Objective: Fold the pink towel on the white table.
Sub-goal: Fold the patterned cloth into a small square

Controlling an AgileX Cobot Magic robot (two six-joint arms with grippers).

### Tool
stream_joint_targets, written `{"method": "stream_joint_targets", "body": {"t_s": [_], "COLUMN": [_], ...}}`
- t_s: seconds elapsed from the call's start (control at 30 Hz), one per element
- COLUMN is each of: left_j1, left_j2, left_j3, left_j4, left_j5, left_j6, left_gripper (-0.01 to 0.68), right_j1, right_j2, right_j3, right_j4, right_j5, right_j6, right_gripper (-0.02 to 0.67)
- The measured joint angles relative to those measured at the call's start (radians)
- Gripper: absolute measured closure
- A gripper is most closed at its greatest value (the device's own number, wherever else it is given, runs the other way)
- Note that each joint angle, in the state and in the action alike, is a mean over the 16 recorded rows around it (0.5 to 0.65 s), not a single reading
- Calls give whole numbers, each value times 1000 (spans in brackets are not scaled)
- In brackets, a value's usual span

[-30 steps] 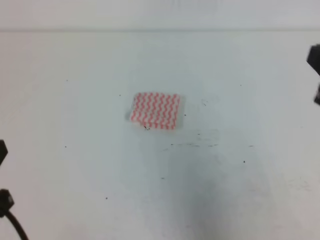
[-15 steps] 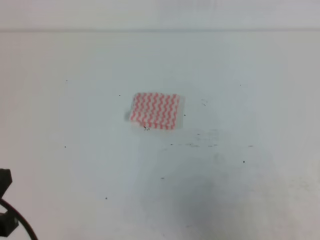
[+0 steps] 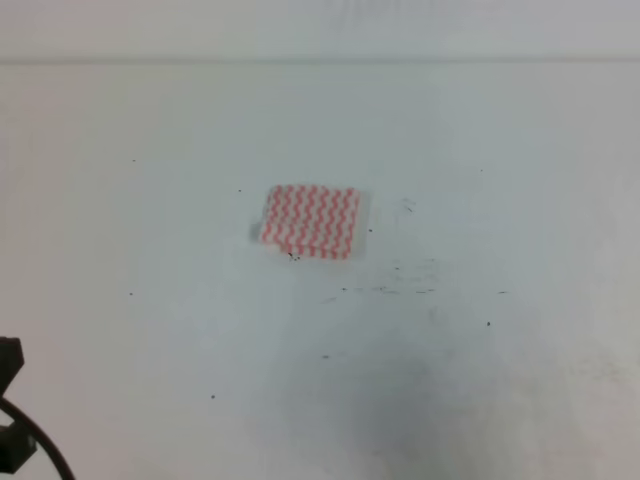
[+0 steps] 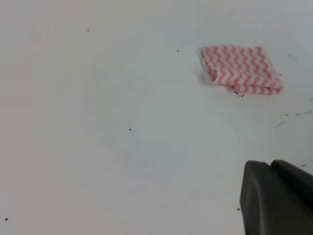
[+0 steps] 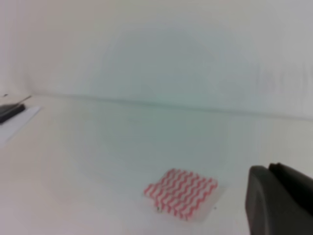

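Note:
The pink towel [image 3: 310,221] lies as a small, compact rectangle of layers with pink-red and white zigzag stripes near the middle of the white table [image 3: 450,150]. It also shows in the left wrist view [image 4: 239,68] and the right wrist view [image 5: 181,192]. My left gripper [image 4: 271,164] shows as two dark fingers pressed together, empty, well short of the towel. A dark part of the left arm [image 3: 10,420] sits at the lower left edge. My right gripper [image 5: 269,169] also looks shut and empty, off to the towel's right and outside the exterior view.
Small dark specks and scuff marks [image 3: 400,290] dot the table right of the towel. The table's far edge [image 3: 320,60] meets a pale wall. A dark flat object [image 5: 12,110] lies at the far left in the right wrist view.
The right arm's dark part at the right edge has left the exterior view. The left arm's part has dropped lower at the bottom left. The towel has not moved.

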Motion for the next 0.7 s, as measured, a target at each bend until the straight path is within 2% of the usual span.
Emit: {"method": "stream_joint_targets", "body": {"t_s": [0.47,0.7], "left_j1": [0,0], "left_j2": [-3,-6], "left_j3": [0,0], "left_j4": [1,0], "left_j5": [-2,-3], "left_j6": [0,0], "left_gripper": [673,673], "right_j1": [-4,-87], "right_j2": [-6,-63], "right_j3": [6,71], "right_j4": [-166,-192], "right_j5": [-74,-135], "right_j6": [-75,-93], "right_gripper": [667,667]}}
